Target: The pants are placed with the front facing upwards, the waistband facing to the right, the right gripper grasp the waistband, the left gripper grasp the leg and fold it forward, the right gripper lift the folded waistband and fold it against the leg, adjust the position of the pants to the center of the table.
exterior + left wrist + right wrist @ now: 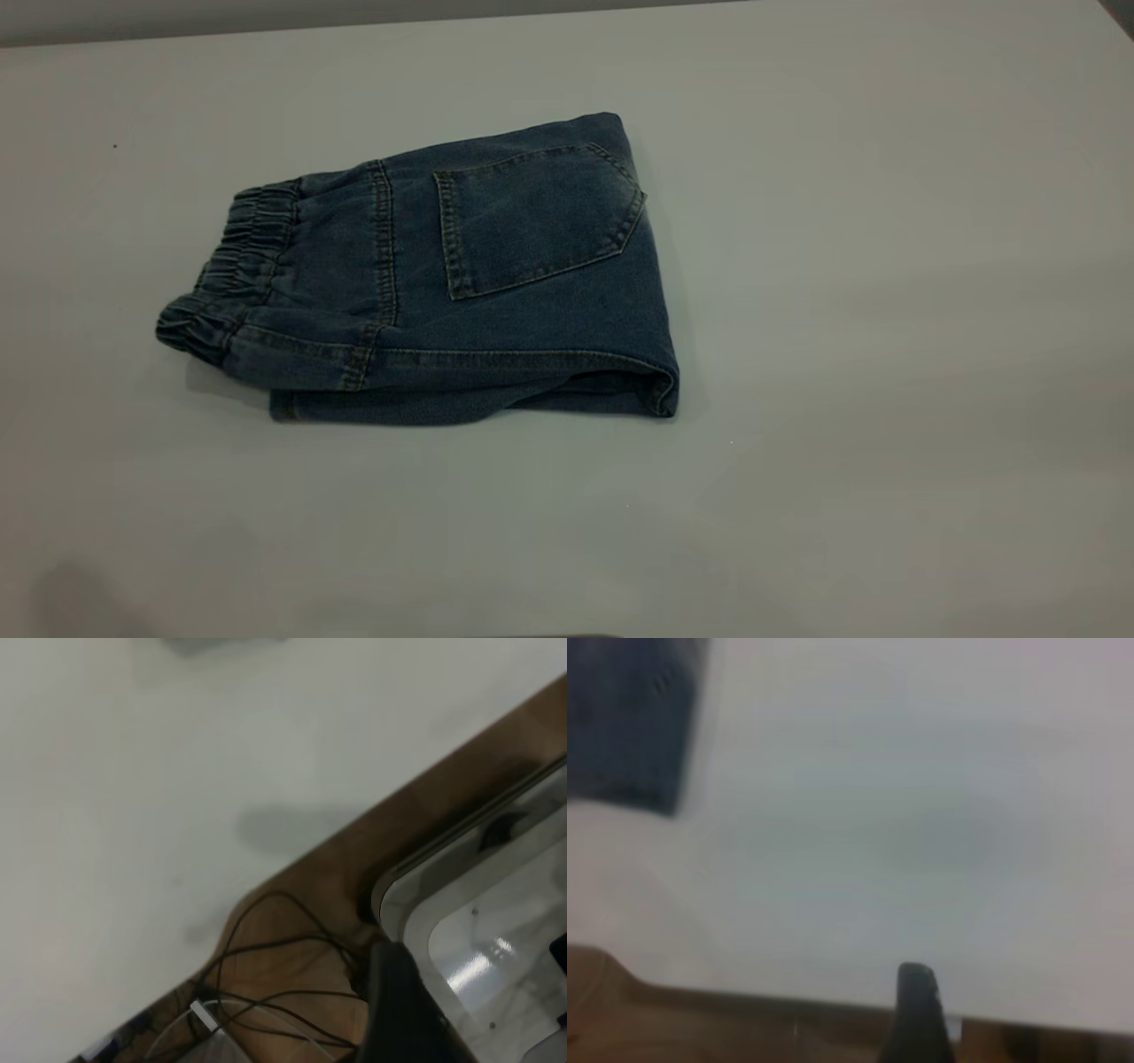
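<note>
Nearby, only folded pants (461,283) on table (886,354)

The table (886,354) is a plain white matte surface filling nearly the whole exterior frame. The pants (443,283) lie folded directly on it, left of centre, as a compact blue denim bundle. A patch pocket faces up near the frame's middle, and the gathered waistband (230,270) points toward the left edge. A faint shadow sits at the lower left corner.
</note>
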You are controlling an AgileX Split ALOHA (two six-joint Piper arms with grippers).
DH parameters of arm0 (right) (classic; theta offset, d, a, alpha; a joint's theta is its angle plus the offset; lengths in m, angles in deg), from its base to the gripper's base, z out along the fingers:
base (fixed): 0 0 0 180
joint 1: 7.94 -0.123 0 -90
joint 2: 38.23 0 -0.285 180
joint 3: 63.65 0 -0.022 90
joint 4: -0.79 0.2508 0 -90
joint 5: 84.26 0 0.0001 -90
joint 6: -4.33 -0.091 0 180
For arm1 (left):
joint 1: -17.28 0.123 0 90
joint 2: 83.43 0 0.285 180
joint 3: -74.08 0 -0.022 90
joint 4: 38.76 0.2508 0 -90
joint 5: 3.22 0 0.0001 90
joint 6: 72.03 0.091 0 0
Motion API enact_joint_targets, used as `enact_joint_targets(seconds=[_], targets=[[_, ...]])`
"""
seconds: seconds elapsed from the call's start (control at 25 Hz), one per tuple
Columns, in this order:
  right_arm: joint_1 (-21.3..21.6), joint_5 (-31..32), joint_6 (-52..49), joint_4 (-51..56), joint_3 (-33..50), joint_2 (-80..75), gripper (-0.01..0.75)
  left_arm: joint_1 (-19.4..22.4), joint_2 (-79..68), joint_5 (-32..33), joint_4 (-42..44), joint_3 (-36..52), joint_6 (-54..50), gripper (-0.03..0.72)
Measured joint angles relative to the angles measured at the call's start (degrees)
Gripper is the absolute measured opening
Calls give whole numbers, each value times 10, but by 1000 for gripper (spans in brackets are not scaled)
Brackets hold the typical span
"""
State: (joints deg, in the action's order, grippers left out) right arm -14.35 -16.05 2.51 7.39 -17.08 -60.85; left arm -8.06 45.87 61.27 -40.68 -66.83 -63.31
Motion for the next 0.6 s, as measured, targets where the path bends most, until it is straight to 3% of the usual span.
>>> enact_joint_targets(seconds=[0.32,0.6], targets=[[0,-36,1,-1,39,0,480,0,115,-7,0,89,-35,401],[0,-38,1,-1,39,0,480,0,196,-10,0,101,-62,401]])
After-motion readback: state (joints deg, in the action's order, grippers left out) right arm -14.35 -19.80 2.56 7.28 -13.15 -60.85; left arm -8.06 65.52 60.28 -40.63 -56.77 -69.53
